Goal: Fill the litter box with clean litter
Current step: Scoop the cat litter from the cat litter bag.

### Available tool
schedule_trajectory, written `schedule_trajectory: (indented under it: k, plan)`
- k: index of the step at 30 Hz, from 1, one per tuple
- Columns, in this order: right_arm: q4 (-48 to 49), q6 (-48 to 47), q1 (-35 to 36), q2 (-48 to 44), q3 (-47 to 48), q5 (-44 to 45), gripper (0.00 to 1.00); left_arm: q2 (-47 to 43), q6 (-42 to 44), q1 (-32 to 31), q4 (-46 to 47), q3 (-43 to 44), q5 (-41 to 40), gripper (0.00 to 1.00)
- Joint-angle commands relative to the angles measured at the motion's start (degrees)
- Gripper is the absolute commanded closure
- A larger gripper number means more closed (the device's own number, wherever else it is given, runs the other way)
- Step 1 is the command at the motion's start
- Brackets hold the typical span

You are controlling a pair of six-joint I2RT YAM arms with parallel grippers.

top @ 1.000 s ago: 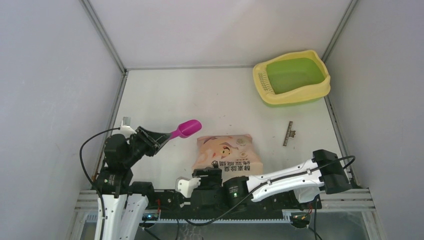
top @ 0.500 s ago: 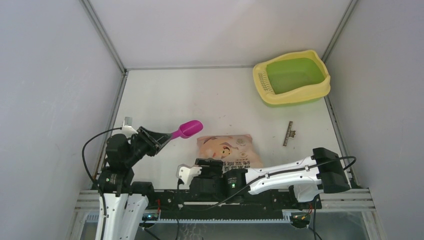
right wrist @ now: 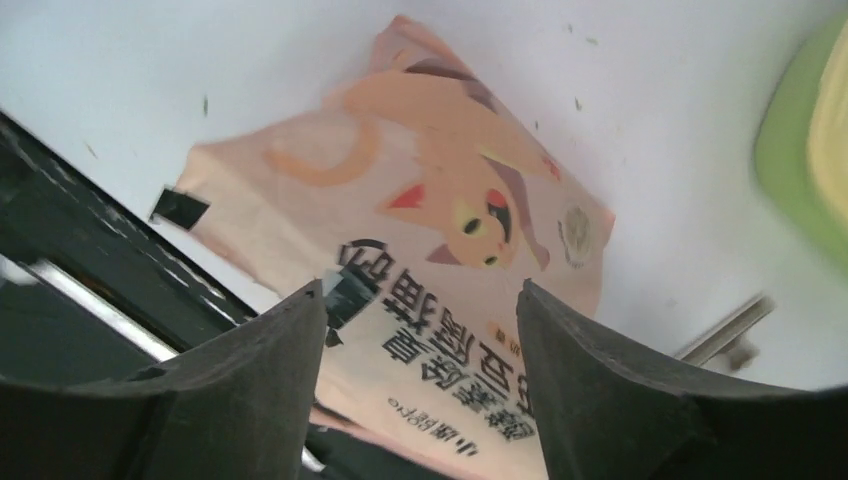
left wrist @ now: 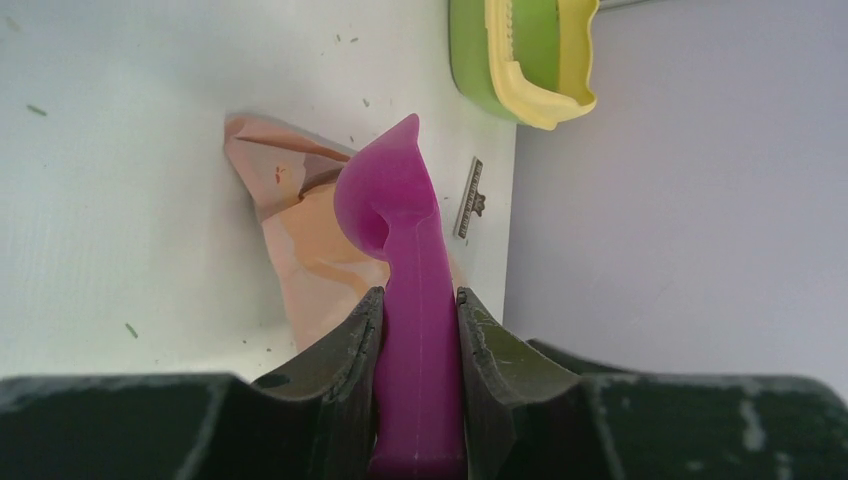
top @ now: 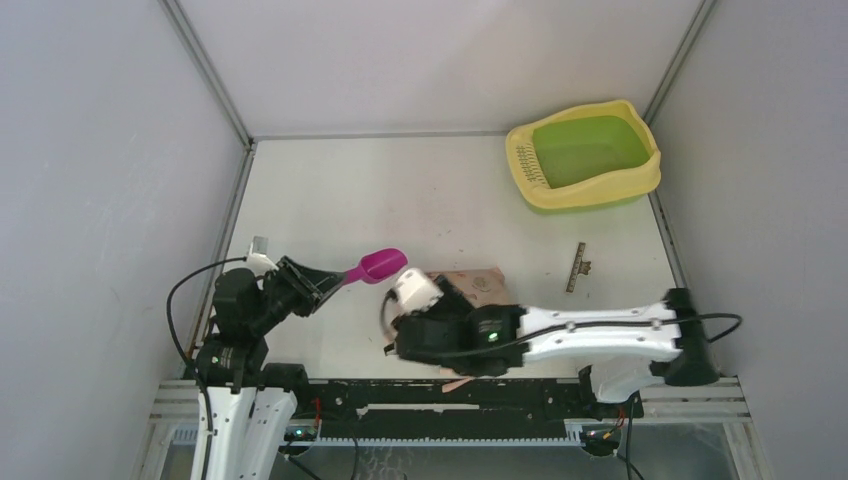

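The litter box [top: 585, 155], pale yellow rim round a lime-green basin, stands at the far right corner and also shows in the left wrist view [left wrist: 520, 50]. Litter appears only as dark specks [left wrist: 132, 330] scattered on the white table. My left gripper [top: 318, 282] is shut on the handle of a magenta scoop [left wrist: 385, 200], whose bowl hangs above the table left of the peach-pink bag [top: 475, 280]. My right gripper [right wrist: 420, 295] hovers open over the bag [right wrist: 440, 230], its fingers [right wrist: 260, 380] apart with the printed face showing between them. The right arm hides most of the bag from above.
A small grey strip [top: 577, 267] lies on the table right of the bag. The enclosure's grey walls close in on the left, right and back. The black rail [top: 500, 412] with the arm bases runs along the near edge.
The right arm has swung up from the near edge to lie across the bag, and its jaws have widened slightly. The left gripper and scoop have barely shifted.
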Motion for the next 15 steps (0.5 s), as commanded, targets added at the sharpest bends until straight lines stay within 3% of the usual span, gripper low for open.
schedule_trajectory:
  k: [1,7,10,12,15]
  plan:
    - [-14.5,31.9,-5.2,-15.1,0.1,-0.2,0.22,-0.7,2.5,0.5,-1.2,3.1,2.2,1.00]
    - [-16.5,51.6,-16.4,-43.1,-21.0,-6.1,0.22,-0.5,2.7,-0.2,-1.4,4.0,2.7,1.00]
    - [-15.2,55.4,-20.7,-57.6,-29.8,-7.3,0.20,1.2,3.1,-0.7,-1.2,5.4,2.6,1.00]
    - [-13.4,57.1,-22.1,-65.9,-34.9,-7.8,0.09,2.5,3.6,-1.1,-1.0,6.7,2.5,1.00]
    - [-12.8,60.4,-23.4,-73.7,-40.3,-7.4,0.07,4.4,4.1,-1.5,-0.9,8.3,2.4,1.00]
